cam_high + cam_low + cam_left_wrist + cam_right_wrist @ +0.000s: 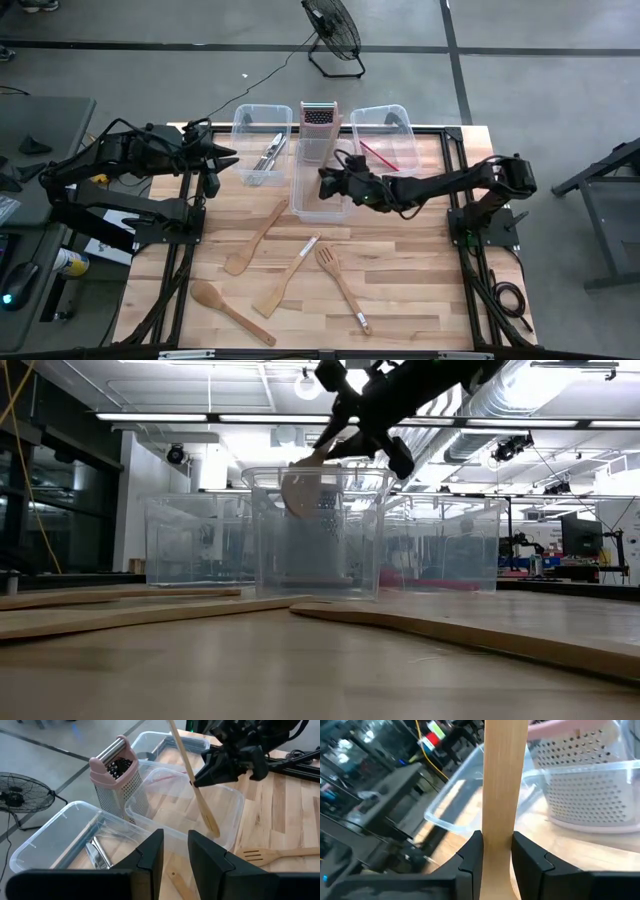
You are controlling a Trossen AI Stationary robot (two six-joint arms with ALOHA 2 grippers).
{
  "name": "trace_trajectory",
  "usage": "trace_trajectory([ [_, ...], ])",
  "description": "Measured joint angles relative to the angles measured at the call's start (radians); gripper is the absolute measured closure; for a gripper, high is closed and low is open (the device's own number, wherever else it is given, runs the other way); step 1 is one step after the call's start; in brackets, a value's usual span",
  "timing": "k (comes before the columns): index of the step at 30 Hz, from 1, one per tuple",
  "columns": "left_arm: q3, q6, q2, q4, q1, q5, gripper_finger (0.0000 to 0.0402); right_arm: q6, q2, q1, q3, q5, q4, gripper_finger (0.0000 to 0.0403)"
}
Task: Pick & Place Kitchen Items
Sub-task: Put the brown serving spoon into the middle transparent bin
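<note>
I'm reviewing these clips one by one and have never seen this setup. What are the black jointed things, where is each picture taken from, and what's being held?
They are two robot arms at a wooden table. One picture looks straight down, one looks level across the tabletop, and two come from cameras on the arms' wrists.

The right gripper is shut on a pale wooden spatula, holding it over the middle clear plastic bin. The left gripper waits by the left clear bin, which holds silver metal utensils. An upright metal grater with a pink top stands behind the bins, and the right clear bin holds a thin red stick. Four more pale wooden utensils lie loose on the table.
</note>
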Motion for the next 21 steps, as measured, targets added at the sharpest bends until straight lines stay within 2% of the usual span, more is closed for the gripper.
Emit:
trace_trajectory([
  [17,0.000,0.019,0.000,0.000,0.000,-0.002,0.0313,-0.026,0.000,-0.009,0.000,-0.079,-0.035,0.0315],
  [21,0.000,0.019,0.000,-0.003,0.000,-0.002,0.0313,-0.023,0.000,-0.009,0.000,-0.081,-0.040,0.0300],
])
